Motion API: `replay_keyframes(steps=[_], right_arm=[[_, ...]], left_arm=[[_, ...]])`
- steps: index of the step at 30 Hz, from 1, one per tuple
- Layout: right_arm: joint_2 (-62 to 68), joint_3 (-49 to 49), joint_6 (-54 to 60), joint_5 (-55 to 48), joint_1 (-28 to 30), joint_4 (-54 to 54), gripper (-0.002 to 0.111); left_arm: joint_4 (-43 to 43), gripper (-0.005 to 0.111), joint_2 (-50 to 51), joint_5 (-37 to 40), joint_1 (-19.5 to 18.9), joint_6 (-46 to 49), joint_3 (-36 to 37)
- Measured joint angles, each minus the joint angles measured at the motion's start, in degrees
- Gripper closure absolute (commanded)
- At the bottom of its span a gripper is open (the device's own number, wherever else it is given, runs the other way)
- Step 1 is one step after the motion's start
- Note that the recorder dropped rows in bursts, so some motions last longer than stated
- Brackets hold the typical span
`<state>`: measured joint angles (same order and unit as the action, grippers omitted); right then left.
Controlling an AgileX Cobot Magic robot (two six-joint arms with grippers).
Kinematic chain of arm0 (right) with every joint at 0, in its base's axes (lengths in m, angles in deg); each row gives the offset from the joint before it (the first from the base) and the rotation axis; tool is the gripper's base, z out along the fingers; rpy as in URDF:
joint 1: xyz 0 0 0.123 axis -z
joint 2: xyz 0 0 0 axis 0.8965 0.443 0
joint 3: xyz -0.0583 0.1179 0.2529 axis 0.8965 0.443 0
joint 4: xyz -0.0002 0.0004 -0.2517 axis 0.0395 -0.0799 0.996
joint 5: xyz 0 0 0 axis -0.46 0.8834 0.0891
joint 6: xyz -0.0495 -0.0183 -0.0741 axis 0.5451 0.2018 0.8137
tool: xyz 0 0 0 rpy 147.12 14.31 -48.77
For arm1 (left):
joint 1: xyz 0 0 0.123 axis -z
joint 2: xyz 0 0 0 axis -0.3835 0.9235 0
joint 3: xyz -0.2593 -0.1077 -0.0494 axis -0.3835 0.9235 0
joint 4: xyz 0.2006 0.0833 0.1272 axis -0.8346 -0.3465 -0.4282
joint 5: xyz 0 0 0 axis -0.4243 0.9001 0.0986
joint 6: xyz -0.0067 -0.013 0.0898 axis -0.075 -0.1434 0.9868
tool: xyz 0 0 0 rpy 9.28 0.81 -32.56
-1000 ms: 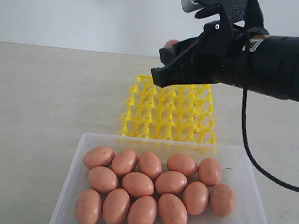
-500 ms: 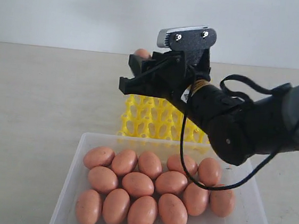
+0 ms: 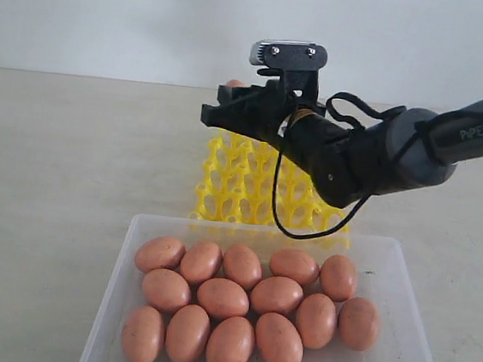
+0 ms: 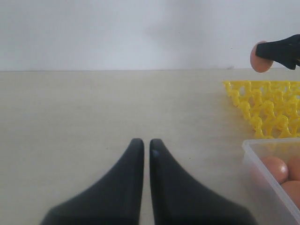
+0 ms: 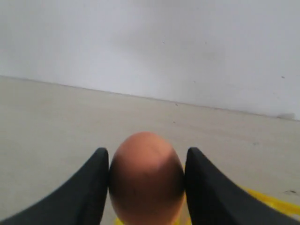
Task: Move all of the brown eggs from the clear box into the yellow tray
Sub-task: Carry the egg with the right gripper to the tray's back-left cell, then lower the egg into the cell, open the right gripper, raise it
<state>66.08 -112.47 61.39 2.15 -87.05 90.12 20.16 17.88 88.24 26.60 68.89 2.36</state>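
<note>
Brown egg (image 5: pixel 146 180) clamped in right gripper (image 5: pixel 146 157), above yellow tray (image 3: pixel 239 191).

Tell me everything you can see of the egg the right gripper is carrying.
The held egg is a smooth, matte, orange-brown oval with a faint dark speck or two, and it looks whole on the faces shown. The right gripper is shut on it, one black jaw pressing each side, with one rounded end showing past the tips. It hangs in the air above the far left part of the yellow tray, clear of tray and table. Only the jaws touch it.
</note>
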Motion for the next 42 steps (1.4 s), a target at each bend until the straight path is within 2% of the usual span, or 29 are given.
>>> replay_keyframes(steps=[3,7,11,13,14,16,19,24,42], right_arm=[[0.0,-0.1,0.1,-3.3,2.6,5.8,0.108],[0.0,-0.1,-0.4,-5.7,5.4,19.0,0.108],[1.3,-1.1,-1.9,-5.8,9.8,25.8,0.108],[2.7,-3.2,-9.1,-2.9,12.8,35.0,0.108],[3.6,-5.2,-16.1,0.7,14.1,43.6,0.108],[5.4,-9.1,-23.9,4.3,14.5,53.6,0.108],[10.0,-16.4,-32.9,10.0,14.5,62.1,0.108],[14.1,-20.2,-36.6,12.3,14.5,64.1,0.108],[16.0,-20.2,-28.8,7.0,14.5,62.9,0.108]], left_arm=[[0.0,0.103,0.0,0.0,0.0,0.0,0.0],[0.0,0.103,0.0,0.0,0.0,0.0,0.0],[0.0,0.103,0.0,0.0,0.0,0.1,0.0],[0.0,0.103,0.0,0.0,0.0,0.1,0.0],[0.0,0.103,0.0,0.0,0.0,0.1,0.0],[0.0,0.103,0.0,0.0,0.0,0.1,0.0],[0.0,0.103,0.0,0.0,0.0,0.1,0.0],[0.0,0.103,0.0,0.0,0.0,0.1,0.0],[0.0,0.103,0.0,0.0,0.0,0.1,0.0]])
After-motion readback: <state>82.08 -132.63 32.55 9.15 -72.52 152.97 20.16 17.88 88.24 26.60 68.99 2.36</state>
